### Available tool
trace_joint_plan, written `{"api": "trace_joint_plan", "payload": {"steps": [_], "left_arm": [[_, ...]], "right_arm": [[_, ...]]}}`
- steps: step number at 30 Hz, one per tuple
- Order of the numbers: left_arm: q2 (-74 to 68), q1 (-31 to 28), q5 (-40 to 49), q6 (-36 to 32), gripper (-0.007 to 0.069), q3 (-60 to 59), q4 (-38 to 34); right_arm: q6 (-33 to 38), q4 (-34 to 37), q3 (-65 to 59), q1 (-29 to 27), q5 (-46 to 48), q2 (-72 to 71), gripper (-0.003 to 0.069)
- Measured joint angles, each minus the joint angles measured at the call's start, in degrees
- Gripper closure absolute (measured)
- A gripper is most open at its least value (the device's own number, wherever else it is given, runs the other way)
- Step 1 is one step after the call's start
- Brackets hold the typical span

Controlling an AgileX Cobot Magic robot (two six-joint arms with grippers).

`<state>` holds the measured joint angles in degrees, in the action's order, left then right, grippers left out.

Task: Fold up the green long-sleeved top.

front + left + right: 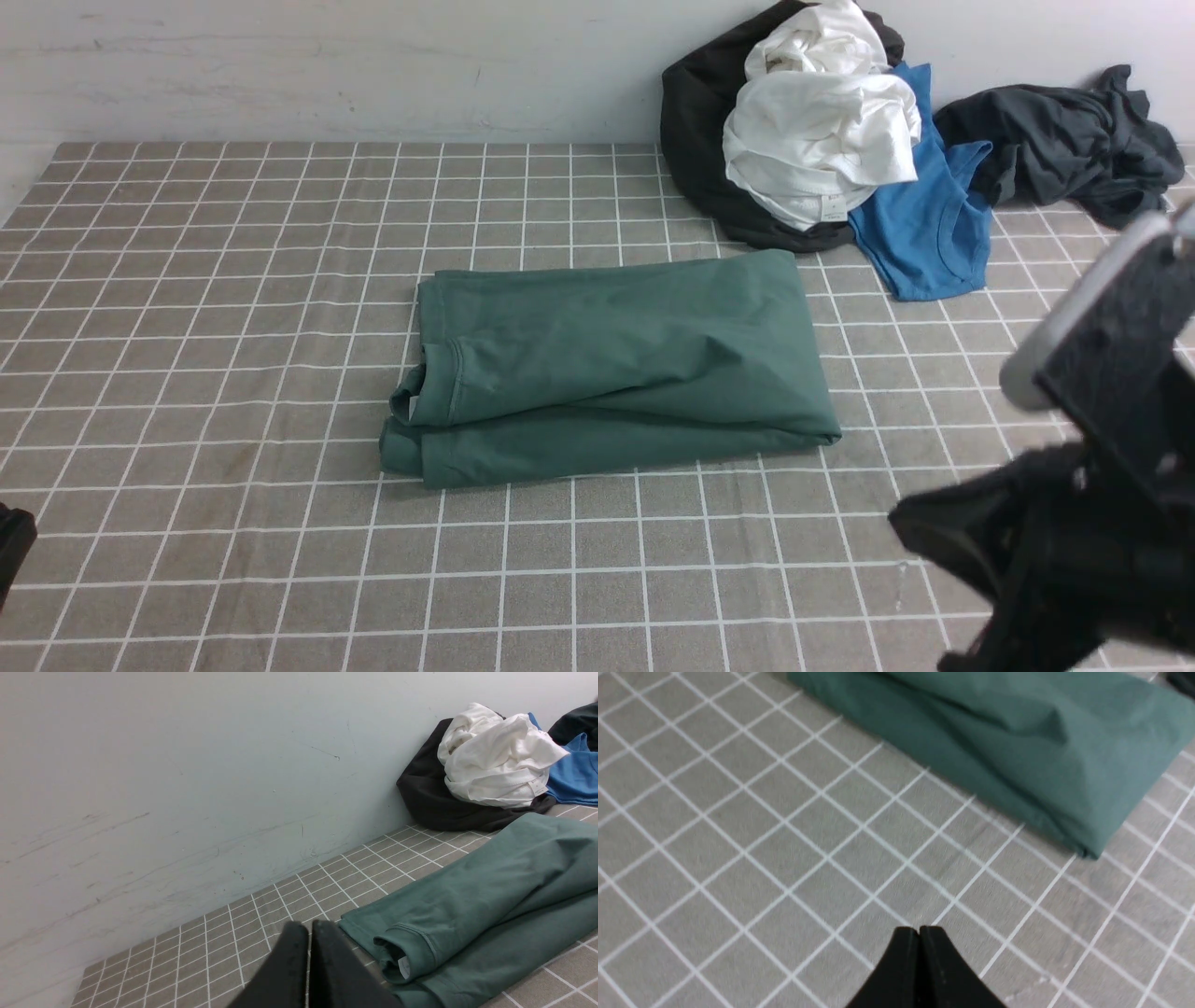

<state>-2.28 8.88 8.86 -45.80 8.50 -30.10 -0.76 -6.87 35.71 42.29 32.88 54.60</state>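
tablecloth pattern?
Grey-brown tablecloth with a white grid of squares; clearest in the front view.

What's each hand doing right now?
Left hand: closed, holding nothing.
Right hand: closed, holding nothing.

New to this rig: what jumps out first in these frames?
The dark green cotton long-sleeved top lies folded into a neat rectangle mid-table on the grey grid-patterned tablecloth, neck opening toward the robot's left. At the far right by the wall sits a heap of clothes: a crumpled white garment topping a black one, with a blue sleeveless top alongside. Both grippers, left gripper and right gripper, are shut and clear of the cloth.
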Motion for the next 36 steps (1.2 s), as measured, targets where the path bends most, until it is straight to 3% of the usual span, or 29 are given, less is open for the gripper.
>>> {"api": "trace_joint_plan", "payload": {"steps": [6,11,18,27,31,36], "left_arm": [[0.0,0.0,0.0,0.0,0.0632,0.0,0.0],[0.0,0.0,0.0,0.0,0.0632,0.0,0.0],[0.0,0.0,0.0,0.0,0.0632,0.0,-0.05],[0.0,0.0,0.0,0.0,0.0632,0.0,-0.11],[0.0,0.0,0.0,0.0,0.0632,0.0,-0.16],[0.0,0.0,0.0,0.05,0.0632,0.0,-0.16]], "right_arm": [[-0.18,0.1,-14.48,0.0,-5.77,-0.35,0.067],[-1.22,0.84,-19.08,0.0,-5.94,-0.49,0.067],[-2.44,0.59,-22.43,-3.76,-8.35,-16.54,0.067],[-10.84,-2.28,-34.18,-21.43,-15.95,-50.94,0.067],[-12.71,-1.62,-37.22,-30.97,-17.27,-54.9,0.067],[-10.17,6.2,-37.23,-41.05,-15.4,-55.18,0.067]]}}
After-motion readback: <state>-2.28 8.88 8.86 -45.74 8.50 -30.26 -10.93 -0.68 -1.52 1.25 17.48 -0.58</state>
